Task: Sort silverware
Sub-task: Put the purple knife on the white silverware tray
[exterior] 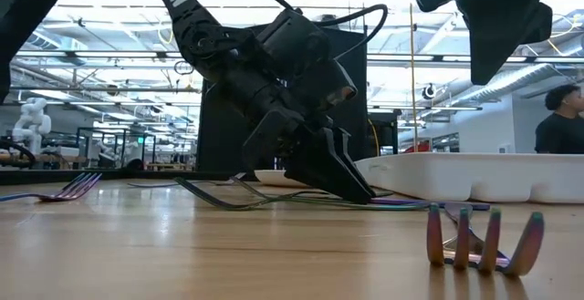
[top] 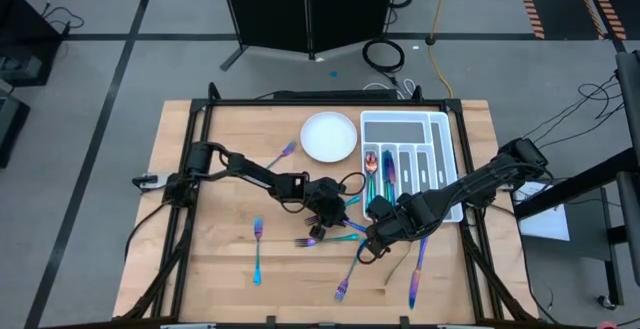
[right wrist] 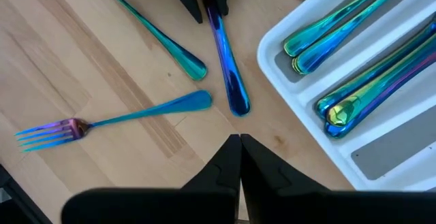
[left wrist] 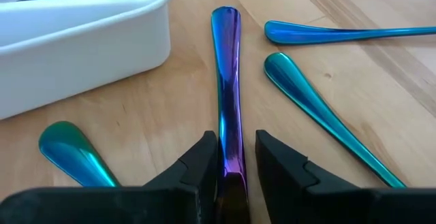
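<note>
Straddling a blue-purple handle (left wrist: 227, 115) lying on the bench (top: 210, 259), the left gripper (left wrist: 236, 161) sits just beside the white tray (top: 438, 159). The right gripper (right wrist: 238, 157), pressed together, hovers nearby. Several iridescent pieces (right wrist: 354, 54) lie in the tray's compartments; loose forks (top: 257, 249) lie toward the bench's front edge.

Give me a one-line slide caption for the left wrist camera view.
Left gripper partly open around a blue-purple utensil handle on the wooden table, beside the white cutlery tray.

Grey floor (top: 100, 29), probably workshop lighting.
</note>
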